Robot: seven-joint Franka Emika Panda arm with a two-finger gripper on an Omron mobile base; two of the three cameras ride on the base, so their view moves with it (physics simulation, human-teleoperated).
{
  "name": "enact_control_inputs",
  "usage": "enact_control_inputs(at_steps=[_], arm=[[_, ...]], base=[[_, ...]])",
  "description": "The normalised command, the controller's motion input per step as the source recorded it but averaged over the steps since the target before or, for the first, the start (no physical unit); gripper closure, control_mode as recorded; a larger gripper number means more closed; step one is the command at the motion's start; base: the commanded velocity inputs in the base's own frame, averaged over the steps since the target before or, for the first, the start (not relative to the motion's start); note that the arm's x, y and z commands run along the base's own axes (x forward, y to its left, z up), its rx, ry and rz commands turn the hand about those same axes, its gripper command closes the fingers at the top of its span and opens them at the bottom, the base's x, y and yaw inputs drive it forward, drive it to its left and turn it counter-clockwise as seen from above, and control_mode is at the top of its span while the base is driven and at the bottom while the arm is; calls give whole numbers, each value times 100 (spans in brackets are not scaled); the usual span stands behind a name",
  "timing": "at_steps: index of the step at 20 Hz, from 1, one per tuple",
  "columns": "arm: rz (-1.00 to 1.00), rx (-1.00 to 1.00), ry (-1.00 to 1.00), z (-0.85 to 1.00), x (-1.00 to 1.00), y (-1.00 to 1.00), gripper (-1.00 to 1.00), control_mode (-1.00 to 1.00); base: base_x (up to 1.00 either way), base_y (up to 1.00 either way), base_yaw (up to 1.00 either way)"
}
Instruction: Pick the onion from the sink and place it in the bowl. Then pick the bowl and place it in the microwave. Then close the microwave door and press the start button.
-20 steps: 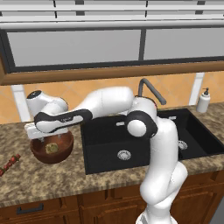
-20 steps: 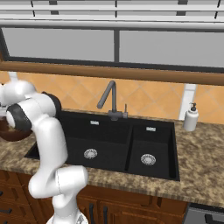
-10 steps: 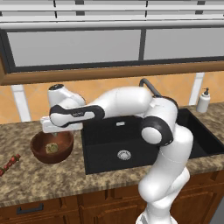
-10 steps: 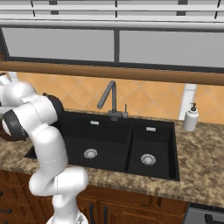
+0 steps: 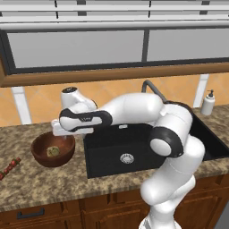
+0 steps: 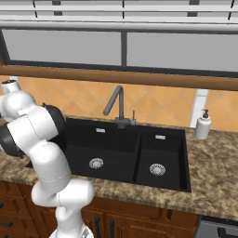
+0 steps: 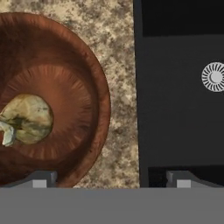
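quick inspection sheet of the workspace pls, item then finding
surface: speckled brown granite counter, nothing spilled.
job's things: small pale yellowish onion lies inside the round reddish-brown wooden bowl, which stands on the counter left of the black matte double-basin sink.
clutter: small red and dark item at the counter's left edge; white soap dispenser right of the sink.
grippers: gripper above the bowl's edge, jaws open, holding nothing.
cables: nothing seen.
surroundings: grey curved faucet, window above.
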Motion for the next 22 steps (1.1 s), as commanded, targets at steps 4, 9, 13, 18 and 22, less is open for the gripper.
enact_control_inputs(at_steps=[4,9,13,18,22], arm=[[0,2,0,-11,33,1,-100,-100],[0,0,0,-27,33,7,-100,-100],[0,0,0,-28,32,38,-100,-100],[0,0,2,-28,18,23,-100,-100],[0,0,-1,-22,-3,0,-100,-100]], base=[[0,0,0],[0,0,0],[0,0,0],[0,0,0],[0,0,0]])
